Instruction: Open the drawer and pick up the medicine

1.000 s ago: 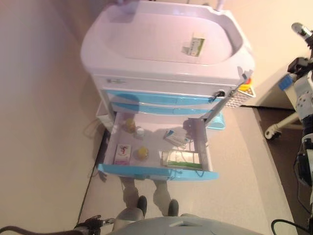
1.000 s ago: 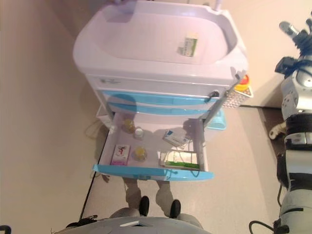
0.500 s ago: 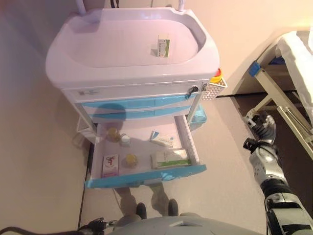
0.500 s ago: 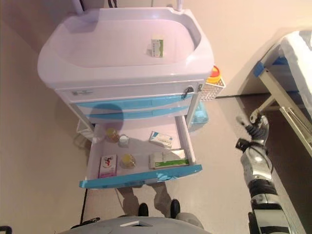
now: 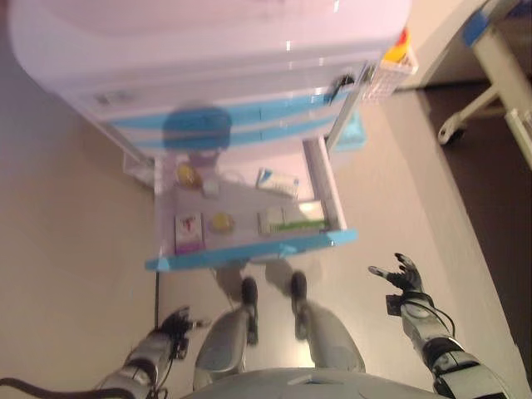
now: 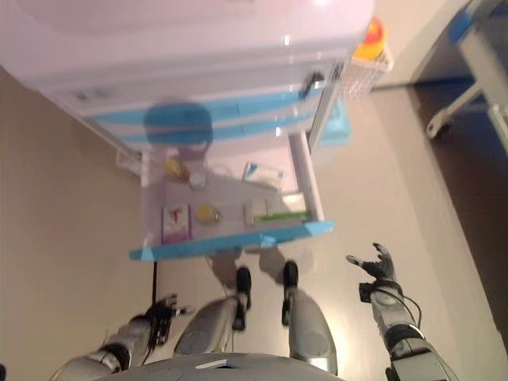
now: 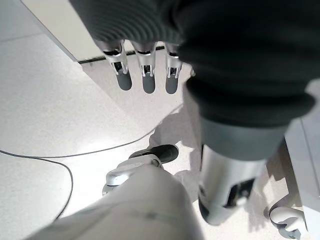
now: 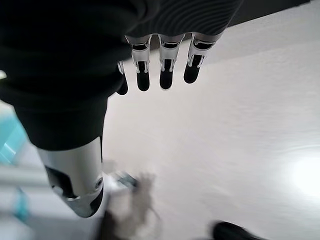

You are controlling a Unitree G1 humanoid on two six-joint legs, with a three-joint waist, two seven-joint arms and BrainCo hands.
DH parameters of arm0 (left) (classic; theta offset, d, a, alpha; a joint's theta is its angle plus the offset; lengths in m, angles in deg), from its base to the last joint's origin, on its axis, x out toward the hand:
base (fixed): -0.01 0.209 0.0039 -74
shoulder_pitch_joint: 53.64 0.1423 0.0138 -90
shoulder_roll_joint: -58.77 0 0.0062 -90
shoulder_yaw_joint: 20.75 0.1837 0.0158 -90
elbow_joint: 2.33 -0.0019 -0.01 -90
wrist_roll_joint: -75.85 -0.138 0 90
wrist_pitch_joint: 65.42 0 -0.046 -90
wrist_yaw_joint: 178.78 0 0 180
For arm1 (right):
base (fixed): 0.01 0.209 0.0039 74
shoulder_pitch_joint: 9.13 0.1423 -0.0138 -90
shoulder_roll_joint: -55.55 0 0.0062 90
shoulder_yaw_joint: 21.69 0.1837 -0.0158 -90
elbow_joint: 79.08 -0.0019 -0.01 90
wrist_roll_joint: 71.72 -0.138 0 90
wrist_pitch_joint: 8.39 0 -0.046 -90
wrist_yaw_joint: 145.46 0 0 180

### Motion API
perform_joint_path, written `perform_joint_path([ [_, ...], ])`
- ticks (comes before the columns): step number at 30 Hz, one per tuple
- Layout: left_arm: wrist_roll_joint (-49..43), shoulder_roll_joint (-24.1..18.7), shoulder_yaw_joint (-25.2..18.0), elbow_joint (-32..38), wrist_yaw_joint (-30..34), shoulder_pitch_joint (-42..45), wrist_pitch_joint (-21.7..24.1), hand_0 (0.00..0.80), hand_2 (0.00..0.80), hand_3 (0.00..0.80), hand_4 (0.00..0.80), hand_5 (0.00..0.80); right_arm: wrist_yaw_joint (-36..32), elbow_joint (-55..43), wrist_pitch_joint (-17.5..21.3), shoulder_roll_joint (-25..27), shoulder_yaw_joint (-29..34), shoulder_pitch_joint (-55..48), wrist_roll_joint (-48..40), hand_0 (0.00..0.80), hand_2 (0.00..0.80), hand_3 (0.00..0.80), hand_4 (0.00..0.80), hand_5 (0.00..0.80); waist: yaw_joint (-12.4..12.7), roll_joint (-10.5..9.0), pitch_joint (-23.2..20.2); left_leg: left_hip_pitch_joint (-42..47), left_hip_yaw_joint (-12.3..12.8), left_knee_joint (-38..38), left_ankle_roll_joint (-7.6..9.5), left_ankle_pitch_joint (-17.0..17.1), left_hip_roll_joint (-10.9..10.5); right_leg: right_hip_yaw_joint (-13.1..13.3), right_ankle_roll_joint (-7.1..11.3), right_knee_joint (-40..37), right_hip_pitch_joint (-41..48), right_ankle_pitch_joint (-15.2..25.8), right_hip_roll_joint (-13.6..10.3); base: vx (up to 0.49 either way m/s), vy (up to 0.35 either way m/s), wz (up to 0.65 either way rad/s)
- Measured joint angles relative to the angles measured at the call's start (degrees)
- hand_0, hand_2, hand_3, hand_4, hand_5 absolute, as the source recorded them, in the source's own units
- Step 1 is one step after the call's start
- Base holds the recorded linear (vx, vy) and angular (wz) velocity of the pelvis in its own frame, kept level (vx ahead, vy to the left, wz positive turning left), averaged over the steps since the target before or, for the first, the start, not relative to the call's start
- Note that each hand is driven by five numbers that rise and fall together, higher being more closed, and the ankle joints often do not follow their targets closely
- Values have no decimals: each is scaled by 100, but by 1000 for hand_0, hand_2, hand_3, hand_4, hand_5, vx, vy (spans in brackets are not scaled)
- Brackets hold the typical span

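Observation:
The cart's bottom blue-fronted drawer (image 5: 249, 248) stands pulled out. Inside lie a pink-and-white box (image 5: 188, 231), a small yellow bottle (image 5: 221, 223), a yellow jar (image 5: 186, 174), a white bottle (image 5: 209, 186), a white-and-blue box (image 5: 277, 181) and a green-and-white box (image 5: 291, 218). My right hand (image 5: 401, 274) hangs low to the right of the drawer, open with spread fingers, holding nothing. My left hand (image 5: 174, 322) hangs low at the left, below the drawer front; its fingers (image 7: 144, 70) are straight and empty. Neither hand touches the drawer.
Two shut blue drawers (image 5: 249, 125) sit above the open one. A white basket with a yellow-red container (image 5: 397, 51) hangs on the cart's right side, a light blue bin (image 5: 353, 133) below it. A wheeled bed frame (image 5: 490, 83) stands at the far right.
The camera has tilted down, so the cart sits higher in view. My right hand has dropped lower and nearer. My left hand now shows more fully at the lower left.

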Motion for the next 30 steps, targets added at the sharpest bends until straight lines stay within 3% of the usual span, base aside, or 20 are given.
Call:
perform_joint_path([
  [2,7,-18,15,64,-63,-152,92,0,0,0,0,0,2,0,6,-3,-193,77,257,0,0,0,0,0,-9,-27,206,-290,-19,409,12,-147,24,-19,-11,469,-292,-149,-13,-66,-32,3],
  [5,8,-105,28,119,-188,-195,287,0,0,0,0,0,-6,8,20,-13,-372,95,469,0,0,0,0,0,22,-117,279,-878,5,1380,-10,-534,39,-101,-109,1614,-937,-689,-130,19,-18,6],
  [6,8,-116,29,140,-244,-186,285,0,0,0,0,0,-7,68,23,-18,-379,112,472,0,0,0,0,0,8,-59,300,-1095,-90,1823,-56,-732,75,-155,-131,1843,-1040,-800,-108,49,-15,4],
  [9,-25,-152,42,258,-342,-188,318,0,0,0,0,0,-25,140,62,3,-380,118,492,0,0,0,0,0,31,-66,301,-1427,-271,2245,-96,-884,103,-171,-189,2182,-1323,-893,-17,1,-4,-3],
  [15,-503,-281,185,526,-615,-397,408,0,0,0,0,0,-132,198,135,78,-588,127,684,0,0,0,0,0,-22,-63,297,-1923,-324,3109,-165,-1227,109,-161,-273,3049,-1840,-1246,-14,73,10,-2],
  [21,-1346,-530,513,991,-934,-566,261,0,0,0,0,0,-254,29,96,108,-598,98,785,0,0,0,0,0,-147,-59,295,-2206,-367,3609,-186,-1432,192,-126,-323,3406,-2109,-1326,102,87,52,-12],
  [30,-2154,-1478,951,2256,-979,-918,-487,0,0,0,0,0,-396,-211,-65,371,-597,-191,918,0,0,0,0,0,-322,9,332,-2374,-302,3670,-179,-1445,200,9,-313,3483,-2340,-1320,169,35,55,-7],
])
